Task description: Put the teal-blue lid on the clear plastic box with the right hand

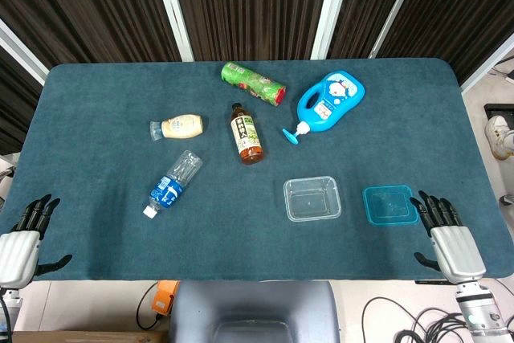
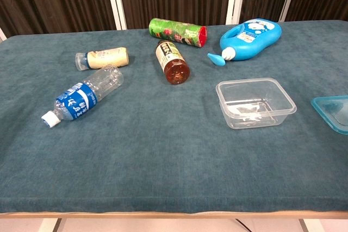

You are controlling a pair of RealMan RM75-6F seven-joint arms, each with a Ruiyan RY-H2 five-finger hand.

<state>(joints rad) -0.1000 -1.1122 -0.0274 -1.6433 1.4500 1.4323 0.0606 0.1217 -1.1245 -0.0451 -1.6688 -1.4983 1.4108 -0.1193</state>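
**Labels seen, none legible**

No text reads clearly in either view. Printing is visible but too small or blurred on the clear plastic water bottle's blue label (image 2: 76,101), the brown tea bottle's white-and-green label (image 2: 168,52), the green cylindrical snack can (image 2: 176,30), and the blue pump detergent bottle (image 2: 251,37).

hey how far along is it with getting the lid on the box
Nothing is done yet. The teal-blue lid lies on the table beside the clear plastic box, which is uncovered. The right hand sits open just by the lid, holding nothing. Grasping, carrying and placing the lid all remain.
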